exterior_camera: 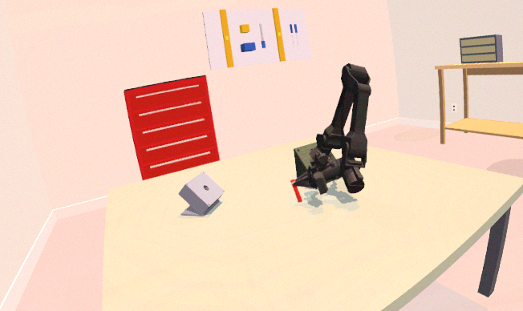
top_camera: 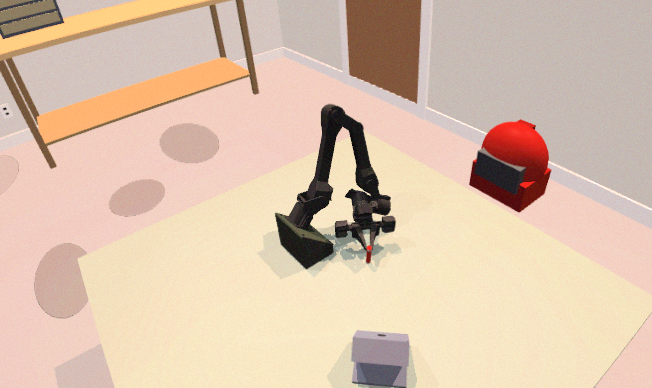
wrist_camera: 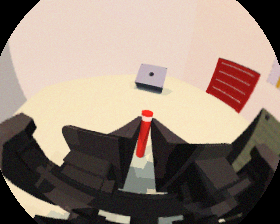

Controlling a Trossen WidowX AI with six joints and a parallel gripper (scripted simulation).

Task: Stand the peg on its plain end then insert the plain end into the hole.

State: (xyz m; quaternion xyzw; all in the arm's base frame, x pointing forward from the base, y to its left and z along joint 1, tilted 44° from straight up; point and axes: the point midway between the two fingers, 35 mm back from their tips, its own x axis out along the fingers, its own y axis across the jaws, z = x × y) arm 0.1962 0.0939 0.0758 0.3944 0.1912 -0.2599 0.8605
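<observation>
Now the red peg (top_camera: pixel 369 255) (exterior_camera: pixel 297 192) (wrist_camera: pixel 143 137), slim, cylindrical and slightly tilted, has its white-banded end clamped in the gripper (top_camera: pixel 369 247) (exterior_camera: pixel 293 183) (wrist_camera: pixel 145 120); its plain end points toward six o'clock in the top view, above the pale, smooth table (top_camera: pixel 250 300) (exterior_camera: pixel 241 256) (wrist_camera: pixel 66 100).
</observation>
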